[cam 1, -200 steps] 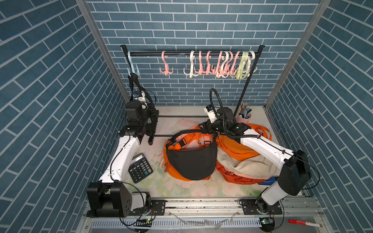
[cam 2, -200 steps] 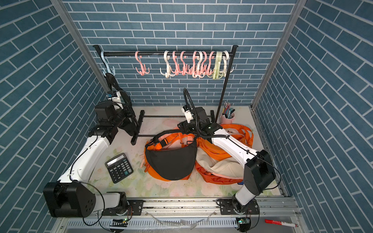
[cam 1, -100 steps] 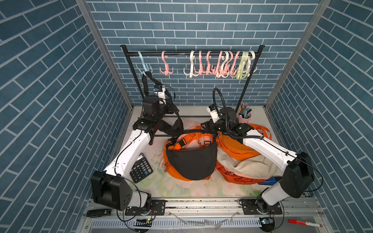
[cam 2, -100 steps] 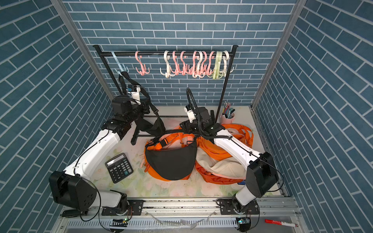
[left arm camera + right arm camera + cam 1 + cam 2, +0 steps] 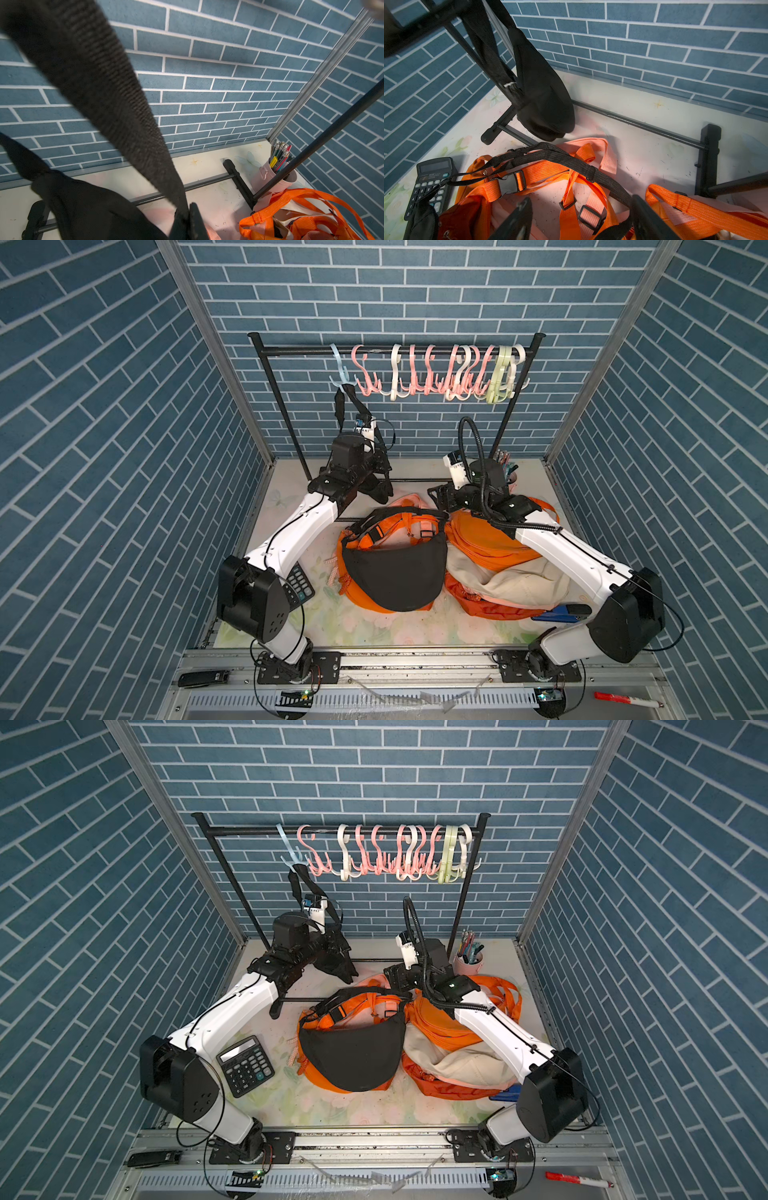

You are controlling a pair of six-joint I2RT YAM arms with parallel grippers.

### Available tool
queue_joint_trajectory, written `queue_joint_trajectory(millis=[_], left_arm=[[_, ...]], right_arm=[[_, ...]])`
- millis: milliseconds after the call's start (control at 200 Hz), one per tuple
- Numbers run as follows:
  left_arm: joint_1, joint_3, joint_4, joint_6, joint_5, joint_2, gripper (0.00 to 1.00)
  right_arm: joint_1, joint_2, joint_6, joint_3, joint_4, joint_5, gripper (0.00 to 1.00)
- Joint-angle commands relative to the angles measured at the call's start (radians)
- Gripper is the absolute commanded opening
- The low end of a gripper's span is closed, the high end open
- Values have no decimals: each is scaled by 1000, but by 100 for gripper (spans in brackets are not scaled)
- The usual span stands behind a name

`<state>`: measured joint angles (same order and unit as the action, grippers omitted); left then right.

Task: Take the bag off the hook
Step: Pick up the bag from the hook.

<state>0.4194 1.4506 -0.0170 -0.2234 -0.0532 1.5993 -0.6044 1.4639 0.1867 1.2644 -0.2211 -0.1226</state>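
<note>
Strap (image 5: 124, 124) runs from your left hand (image 5: 188, 216) up to the blue hook (image 5: 341, 373); clenched or not, I cannot tell. Bag (image 5: 544, 99) hangs just below the hand. Pull sideways and it could snag, dragging the rack (image 5: 395, 350).

Bright even light, soft shadows; near strap (image 5: 93, 83) blurred; wrist-view edges bowed.

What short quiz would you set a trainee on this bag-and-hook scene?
1. True or false: the strap of the hanging bag hangs from the blue hook.
2. What stands in the pink cup? A pens, B spoons, C coins.
3. Fill in: the right gripper has its jaws ____.
Key: 1 true; 2 A; 3 open.
</note>
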Motion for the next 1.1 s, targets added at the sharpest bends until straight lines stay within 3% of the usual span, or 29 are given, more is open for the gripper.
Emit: queue_joint_trajectory(millis=[0,85,280,445,565,600,1095], left_arm=[[3,4,28,3,20,-10,34],[3,-12,26,10,20,-28,49],[1,-77,27,32,39,-108,63],[1,-132,21,45,59,-196,83],[-5,-170,16,45,74,-264,86],[-5,-182,12,46,77,-284,91],[-64,-351,-81,83,162,-559,98]], right_arm=[[5,-17,14,13,-57,9,74],[6,-17,13,23,-65,8,74],[9,-7,0,75,-91,0,74],[9,8,-22,136,-125,4,75],[9,21,-30,180,-140,-1,75],[10,27,-33,193,-146,-6,75],[1,157,-59,412,-185,-143,75]])
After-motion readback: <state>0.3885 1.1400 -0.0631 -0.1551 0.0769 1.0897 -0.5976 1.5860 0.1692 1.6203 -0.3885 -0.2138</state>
